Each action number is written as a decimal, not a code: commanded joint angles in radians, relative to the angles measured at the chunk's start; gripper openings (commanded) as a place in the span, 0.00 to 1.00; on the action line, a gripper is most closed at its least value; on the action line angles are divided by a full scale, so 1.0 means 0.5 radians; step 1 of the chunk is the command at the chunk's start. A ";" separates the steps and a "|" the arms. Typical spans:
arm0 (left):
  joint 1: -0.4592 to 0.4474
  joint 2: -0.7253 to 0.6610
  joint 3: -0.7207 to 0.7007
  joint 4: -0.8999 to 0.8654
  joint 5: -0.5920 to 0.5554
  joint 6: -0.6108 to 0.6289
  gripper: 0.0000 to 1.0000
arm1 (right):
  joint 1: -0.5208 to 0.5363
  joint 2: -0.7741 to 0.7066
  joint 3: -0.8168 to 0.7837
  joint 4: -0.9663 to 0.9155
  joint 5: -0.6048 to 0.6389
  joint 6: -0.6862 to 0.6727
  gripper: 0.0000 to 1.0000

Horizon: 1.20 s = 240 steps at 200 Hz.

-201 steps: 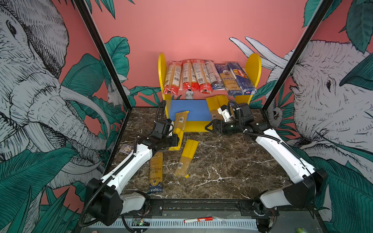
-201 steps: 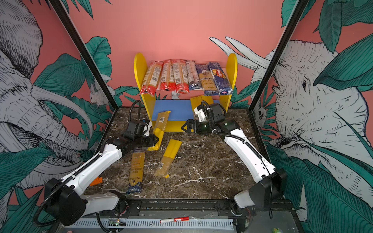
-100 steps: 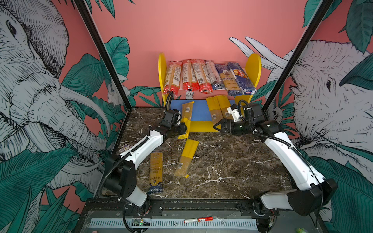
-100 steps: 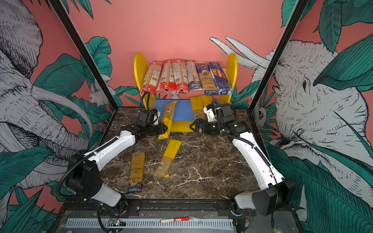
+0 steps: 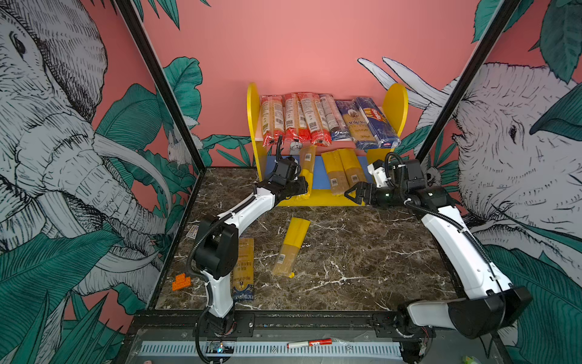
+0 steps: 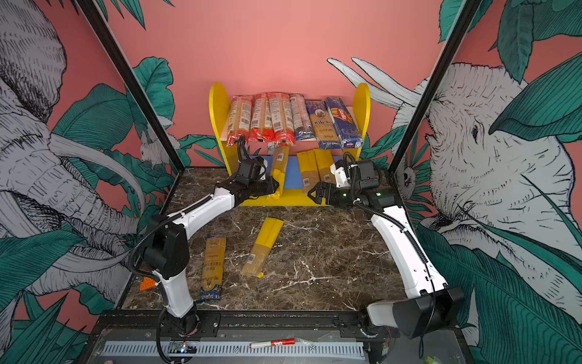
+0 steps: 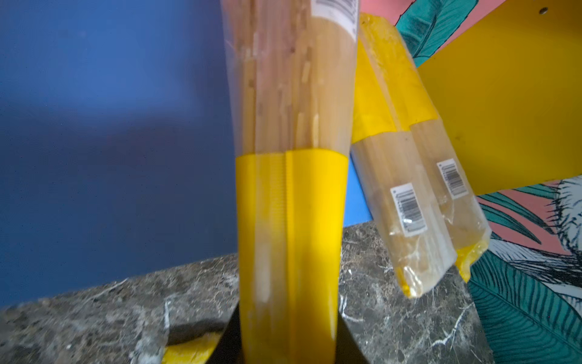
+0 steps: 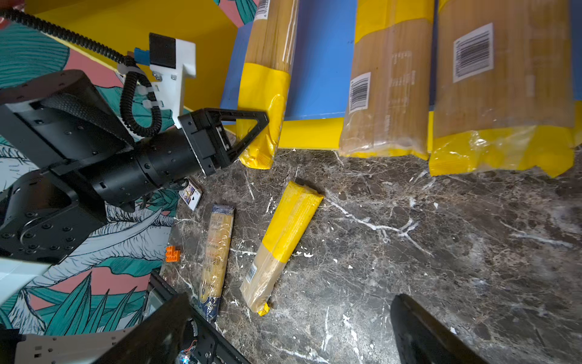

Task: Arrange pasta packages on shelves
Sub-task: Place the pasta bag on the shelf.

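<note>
The yellow-sided shelves [image 5: 397,104] stand far centre. On top, six packs lie side by side: red-ended ones [image 5: 294,119] left, dark blue ones [image 5: 374,123] right. Two half-yellow packs [image 5: 335,171] overhang the blue board's right; a third pack [image 5: 307,164] tilts left of them, pinched by the left gripper [image 5: 300,189]. On the table [image 5: 362,252] lie a half-yellow one [image 5: 291,249] and, nearer left, a blue-ended one [image 5: 244,268].

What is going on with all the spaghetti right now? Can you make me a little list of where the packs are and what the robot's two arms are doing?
top shelf: six packs side by side
bottom shelf: two half-yellow packs at its right end
left jaws: shut on a third half-yellow pack, whose far end pokes into the bottom tier
right jaws: open, empty, just in front of those two packs
table: one loose half-yellow pack, one blue-ended pack
</note>
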 commanded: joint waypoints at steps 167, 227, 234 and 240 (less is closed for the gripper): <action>-0.084 0.272 0.398 0.353 0.108 -0.311 0.52 | -0.335 -0.162 0.046 -0.229 -0.162 -0.164 0.99; -0.091 0.173 0.267 0.354 0.192 -0.287 0.70 | -0.347 -0.210 -0.046 -0.195 -0.171 -0.120 0.99; -0.090 0.142 0.228 0.368 0.199 -0.279 0.71 | -0.345 -0.213 -0.050 -0.193 -0.171 -0.114 0.99; -0.096 0.115 0.196 0.369 0.200 -0.277 0.71 | -0.345 -0.216 -0.053 -0.189 -0.172 -0.110 0.99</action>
